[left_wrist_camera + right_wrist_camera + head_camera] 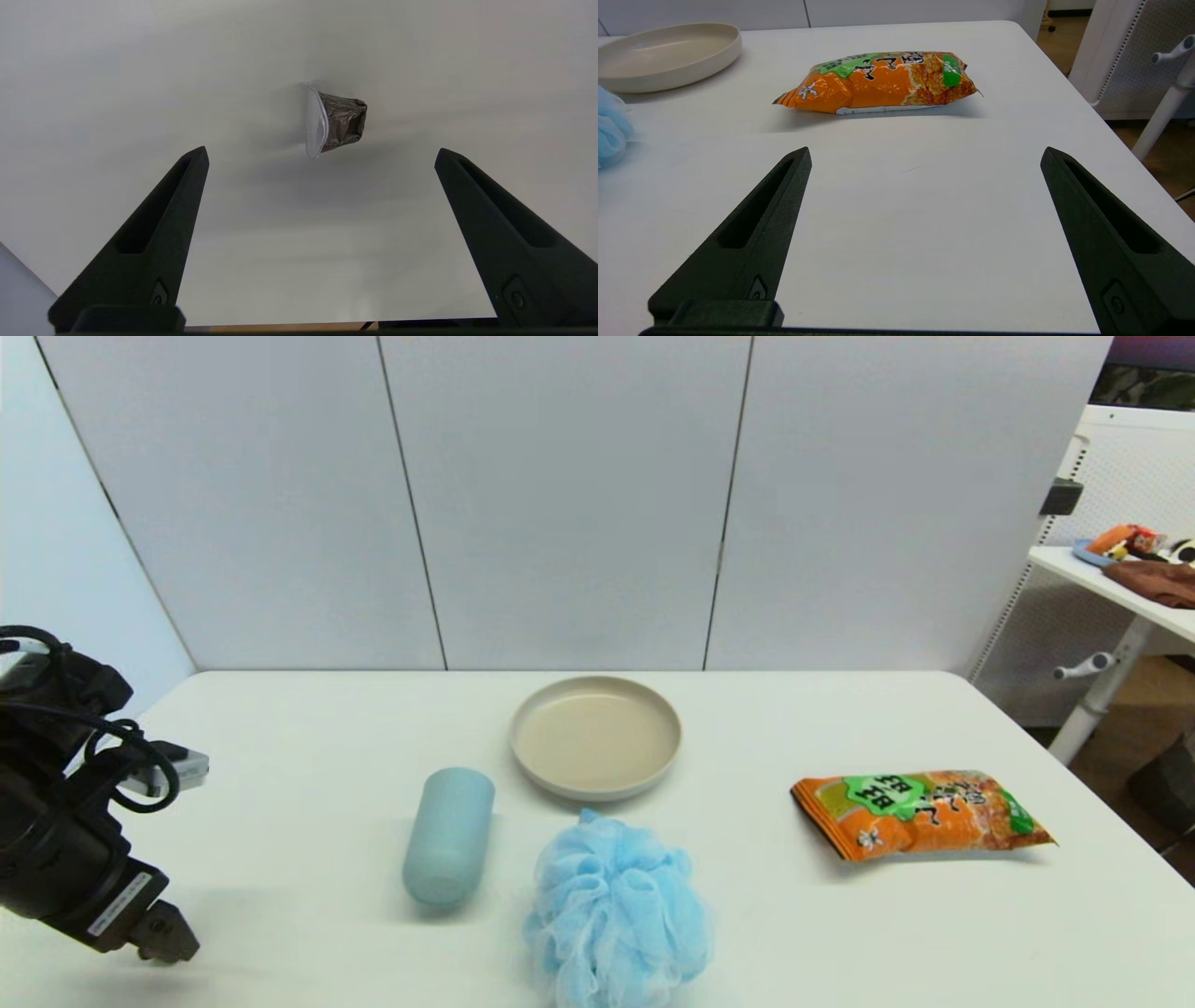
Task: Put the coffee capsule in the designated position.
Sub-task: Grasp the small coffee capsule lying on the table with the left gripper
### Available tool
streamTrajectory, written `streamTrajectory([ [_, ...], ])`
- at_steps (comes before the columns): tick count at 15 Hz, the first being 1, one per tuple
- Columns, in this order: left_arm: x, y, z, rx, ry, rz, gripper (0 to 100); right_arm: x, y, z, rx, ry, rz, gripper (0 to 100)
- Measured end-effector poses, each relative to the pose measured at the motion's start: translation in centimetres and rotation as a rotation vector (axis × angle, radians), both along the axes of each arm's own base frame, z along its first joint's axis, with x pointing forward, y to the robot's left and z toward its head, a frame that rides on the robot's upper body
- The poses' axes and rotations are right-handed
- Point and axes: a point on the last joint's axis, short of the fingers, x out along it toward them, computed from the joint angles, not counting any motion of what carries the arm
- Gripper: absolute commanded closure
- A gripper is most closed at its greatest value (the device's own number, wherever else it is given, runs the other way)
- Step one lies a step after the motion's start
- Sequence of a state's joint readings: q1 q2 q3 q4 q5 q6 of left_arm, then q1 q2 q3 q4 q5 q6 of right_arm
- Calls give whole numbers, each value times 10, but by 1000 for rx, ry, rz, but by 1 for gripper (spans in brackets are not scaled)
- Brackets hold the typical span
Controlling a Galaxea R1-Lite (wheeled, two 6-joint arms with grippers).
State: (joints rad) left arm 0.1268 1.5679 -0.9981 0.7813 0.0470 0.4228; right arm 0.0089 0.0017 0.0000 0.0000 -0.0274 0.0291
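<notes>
Left gripper (pixel 321 156) held wide open, nothing gripped.
Coffee capsule (pixel 337 120) seen lying ahead of fingertips, apparently untouched.

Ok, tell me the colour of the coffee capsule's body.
Dark grey-brown and shiny, crinkled, with a clear pale rim; the coffee capsule shows best in the left wrist view.

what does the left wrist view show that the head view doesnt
Only the left wrist view shows the coffee capsule, lying on its side on the bare table ahead of the left gripper, whose fingers are spread wide and hold nothing.

Only the head view shows the pale blue cup on its side, the beige plate, the blue bath pouf and the orange snack bag.

Both show the white table and parts of the left arm.
</notes>
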Motion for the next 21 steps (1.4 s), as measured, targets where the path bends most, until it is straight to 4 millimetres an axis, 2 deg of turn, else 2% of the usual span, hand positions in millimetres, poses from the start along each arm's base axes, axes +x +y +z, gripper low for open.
streamTrajectory([
  [11,19,9,-15,27,28,-106,0,0,0,0,0,0,0,0],
  [21,27,12,-25,24,50,-111,0,0,0,0,0,0,0,0],
])
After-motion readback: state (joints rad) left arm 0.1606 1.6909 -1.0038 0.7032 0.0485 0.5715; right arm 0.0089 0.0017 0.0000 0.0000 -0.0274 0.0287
